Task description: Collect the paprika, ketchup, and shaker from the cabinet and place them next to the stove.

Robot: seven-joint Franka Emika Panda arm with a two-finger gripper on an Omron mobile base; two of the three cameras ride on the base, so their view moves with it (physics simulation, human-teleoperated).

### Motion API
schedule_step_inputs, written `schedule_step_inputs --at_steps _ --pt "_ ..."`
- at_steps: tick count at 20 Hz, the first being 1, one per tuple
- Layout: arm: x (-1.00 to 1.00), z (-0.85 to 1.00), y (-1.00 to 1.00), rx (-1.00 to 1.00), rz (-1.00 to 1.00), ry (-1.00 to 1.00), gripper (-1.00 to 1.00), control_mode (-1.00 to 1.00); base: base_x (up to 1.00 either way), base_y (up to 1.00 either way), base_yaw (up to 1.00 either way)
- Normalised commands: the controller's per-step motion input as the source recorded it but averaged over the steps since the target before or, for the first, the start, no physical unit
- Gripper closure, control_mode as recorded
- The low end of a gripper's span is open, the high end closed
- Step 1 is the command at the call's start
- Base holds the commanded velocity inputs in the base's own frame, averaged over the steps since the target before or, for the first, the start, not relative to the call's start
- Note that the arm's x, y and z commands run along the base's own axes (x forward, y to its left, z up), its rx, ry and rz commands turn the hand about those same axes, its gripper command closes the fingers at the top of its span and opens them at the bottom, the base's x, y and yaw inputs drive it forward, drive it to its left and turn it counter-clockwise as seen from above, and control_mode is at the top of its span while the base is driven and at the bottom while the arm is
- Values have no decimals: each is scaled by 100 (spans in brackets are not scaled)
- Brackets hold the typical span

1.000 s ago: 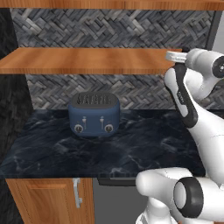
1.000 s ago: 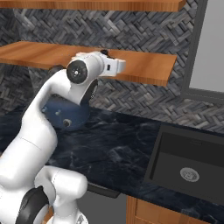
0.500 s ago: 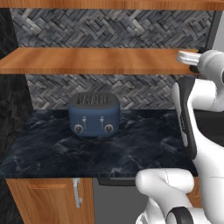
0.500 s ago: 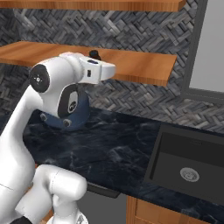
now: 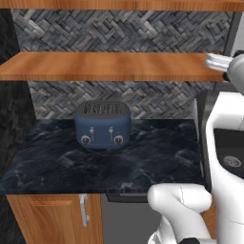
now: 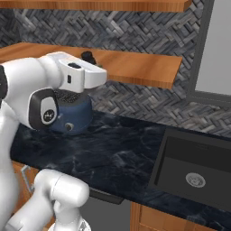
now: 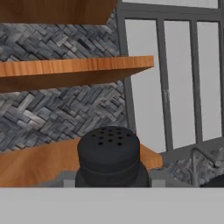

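Observation:
A small dark shaker (image 7: pixel 109 151) with a perforated top stands upright at the bottom middle of the hand view, and my gripper (image 7: pixel 112 178) is shut on it. In the right base view a dark knob-like shape (image 6: pixel 87 56) pokes up just behind my white hand, level with the front of the cabinet's lower shelf board (image 6: pixel 135 67). The cabinet's orange-brown boards (image 5: pixel 109 66) run across the back wall, with a black side panel (image 5: pixel 9 95) at the left. The paprika, the ketchup and the stove are out of view.
A blue toaster (image 5: pixel 102 125) sits on the dark marble counter (image 5: pixel 143 162) under the shelf. A black sink (image 6: pixel 194 171) lies to the right, below a grey-framed window (image 6: pixel 216 45). A wood cupboard door with a metal handle (image 5: pixel 83 209) is below the counter.
My arm has swung back from the shelf's front edge, moving right in the left base view and toward the camera in the right base view. The grip stays shut.

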Motion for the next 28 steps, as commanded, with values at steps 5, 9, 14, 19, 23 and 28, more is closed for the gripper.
schedule_step_inputs --at_steps 5,9,14,19,23,28 --pt "-58 -1 0 0 -18 0 100 -100 0 0 0" --pt "-61 -18 -12 0 -16 0 100 -100 0 0 0" --pt "-46 -25 -11 1 -14 0 100 -100 0 0 0" --pt "-16 -14 -10 2 -10 0 100 100 -5 -10 -9" --pt "0 0 0 0 0 0 100 100 -7 -26 -37" --pt "0 0 0 0 0 0 100 100 0 -29 -41"
